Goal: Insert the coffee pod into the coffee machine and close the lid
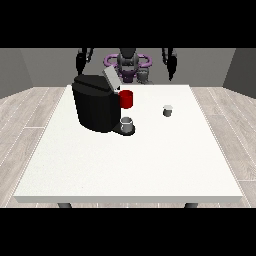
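The small grey coffee pod (168, 110) sits on the white table (130, 165) well to the right of the black coffee machine (96, 102), whose lid (111, 78) stands open, while both hands (80, 62) (171, 63) hang behind it, fingers indistinct.

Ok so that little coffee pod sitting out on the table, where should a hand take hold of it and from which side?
Probably by its side walls, coming down from above. The coffee pod stands upright and alone on the white table, apart from the coffee machine, so nothing blocks its sides. The hand at the view's right hangs nearer to it, so it seems the likelier one to use.
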You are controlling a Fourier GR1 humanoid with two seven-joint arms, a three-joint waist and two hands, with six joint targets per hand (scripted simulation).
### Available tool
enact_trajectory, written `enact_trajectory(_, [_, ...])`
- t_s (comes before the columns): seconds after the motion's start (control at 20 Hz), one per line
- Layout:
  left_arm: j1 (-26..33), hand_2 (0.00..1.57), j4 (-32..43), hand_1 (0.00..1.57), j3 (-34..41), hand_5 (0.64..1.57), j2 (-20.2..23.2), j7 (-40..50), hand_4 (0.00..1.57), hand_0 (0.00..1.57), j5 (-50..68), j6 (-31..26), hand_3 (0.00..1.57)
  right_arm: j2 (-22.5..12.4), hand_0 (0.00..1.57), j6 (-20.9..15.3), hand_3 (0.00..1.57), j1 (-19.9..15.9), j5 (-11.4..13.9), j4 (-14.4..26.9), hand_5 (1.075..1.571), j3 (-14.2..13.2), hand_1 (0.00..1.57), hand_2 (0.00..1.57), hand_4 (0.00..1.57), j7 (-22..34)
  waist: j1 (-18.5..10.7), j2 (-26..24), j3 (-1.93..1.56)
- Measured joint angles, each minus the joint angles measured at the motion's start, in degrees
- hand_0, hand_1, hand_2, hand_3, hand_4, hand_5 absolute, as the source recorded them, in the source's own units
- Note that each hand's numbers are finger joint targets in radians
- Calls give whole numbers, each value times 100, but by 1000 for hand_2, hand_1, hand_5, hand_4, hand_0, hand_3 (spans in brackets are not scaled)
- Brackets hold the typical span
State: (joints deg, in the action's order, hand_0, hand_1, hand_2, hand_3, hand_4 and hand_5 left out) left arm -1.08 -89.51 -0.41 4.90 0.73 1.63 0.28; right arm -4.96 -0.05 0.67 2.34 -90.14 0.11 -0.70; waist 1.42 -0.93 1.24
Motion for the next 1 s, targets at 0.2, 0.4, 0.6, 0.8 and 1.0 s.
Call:
enact_trajectory(0.2, [-71,0,83,0,46,1571,343,-213,0,0,-102,-308,0,29,0,-1,0,-27,0,78,1571,-15,0,0,0,-28,-35,63,-78])
enact_trajectory(0.4, [-101,0,201,0,51,1571,909,-723,0,0,-426,-694,0,38,0,-214,0,-94,128,88,1571,-98,0,0,0,-10,23,146,-105])
enact_trajectory(0.6, [-294,0,458,0,52,1571,1278,-1153,0,0,-827,-829,0,162,0,-660,0,-234,539,85,1571,-28,0,0,0,-69,108,314,-116])
enact_trajectory(0.8, [-710,0,812,0,203,1571,1716,-1055,0,0,-1080,-1014,0,178,0,-789,0,-422,716,94,1571,22,0,0,0,-67,286,522,-121])
enact_trajectory(1.0, [-1203,0,1368,0,380,1571,2033,-950,0,0,-1240,-1196,0,200,0,-742,0,-569,767,62,1571,127,0,0,0,-53,509,747,-122])
